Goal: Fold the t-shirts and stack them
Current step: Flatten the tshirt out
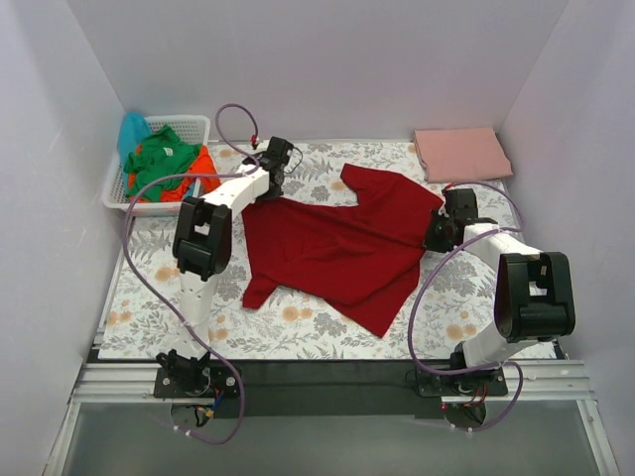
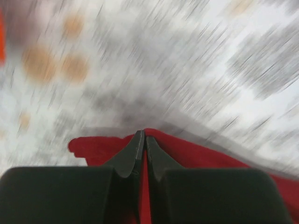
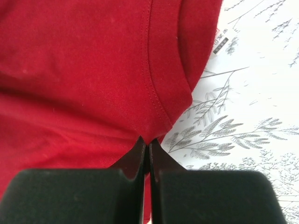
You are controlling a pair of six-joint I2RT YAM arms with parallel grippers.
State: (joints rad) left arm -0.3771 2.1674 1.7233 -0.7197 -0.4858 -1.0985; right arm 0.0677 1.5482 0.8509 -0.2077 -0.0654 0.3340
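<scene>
Dark red t-shirt (image 1: pixel 327 248) lay on the table (image 1: pixel 149 288), left gripper (image 2: pixel 142 140) and right gripper (image 3: pixel 145 143) jaws clamped on its edges.

Bare floral desk (image 1: pixel 228 327) lies near; white plastic lattice basket (image 1: pixel 193 122) blocks far left, folded salmon-pink t-shirt (image 1: pixel 462 153) far right.
</scene>
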